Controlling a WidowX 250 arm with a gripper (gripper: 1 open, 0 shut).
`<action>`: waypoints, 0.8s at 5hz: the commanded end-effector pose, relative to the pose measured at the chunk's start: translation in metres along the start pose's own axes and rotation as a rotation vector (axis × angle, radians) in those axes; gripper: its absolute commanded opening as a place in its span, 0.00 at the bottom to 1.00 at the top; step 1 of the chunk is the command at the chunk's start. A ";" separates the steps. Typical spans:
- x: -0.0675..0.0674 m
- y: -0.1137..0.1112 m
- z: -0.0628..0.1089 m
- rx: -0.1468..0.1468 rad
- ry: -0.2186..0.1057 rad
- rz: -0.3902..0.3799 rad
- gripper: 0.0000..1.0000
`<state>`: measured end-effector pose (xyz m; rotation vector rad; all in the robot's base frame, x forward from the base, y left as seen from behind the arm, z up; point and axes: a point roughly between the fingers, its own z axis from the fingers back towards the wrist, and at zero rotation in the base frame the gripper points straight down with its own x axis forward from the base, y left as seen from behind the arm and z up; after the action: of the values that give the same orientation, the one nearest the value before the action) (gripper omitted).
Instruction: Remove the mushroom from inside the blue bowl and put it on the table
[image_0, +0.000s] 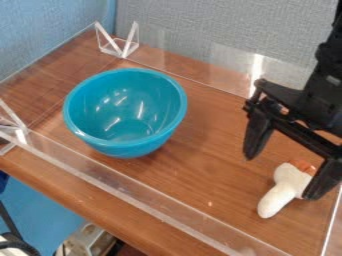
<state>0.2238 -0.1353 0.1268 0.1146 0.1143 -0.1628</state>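
The blue bowl (126, 111) stands on the left of the table (207, 160), and its glossy inside holds nothing. The mushroom (279, 192) lies on its side on the wood at the right, cream stem toward the front. A bit of its reddish cap shows behind a black finger. My gripper (283, 172) hangs point-down just above the mushroom. Its jaws stand wide open, one finger on each side, and they grip nothing.
Low clear acrylic walls (147, 172) edge the tabletop on all sides. A small clear triangular stand (118, 42) sits at the back left corner. Bare wood lies between the bowl and the gripper.
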 end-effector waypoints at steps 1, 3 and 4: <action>-0.003 0.000 0.005 -0.022 -0.050 -0.018 1.00; -0.011 0.002 0.020 -0.023 -0.079 -0.024 1.00; -0.015 0.002 0.027 -0.024 -0.095 -0.019 1.00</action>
<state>0.2113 -0.1311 0.1392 0.1112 0.0821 -0.1777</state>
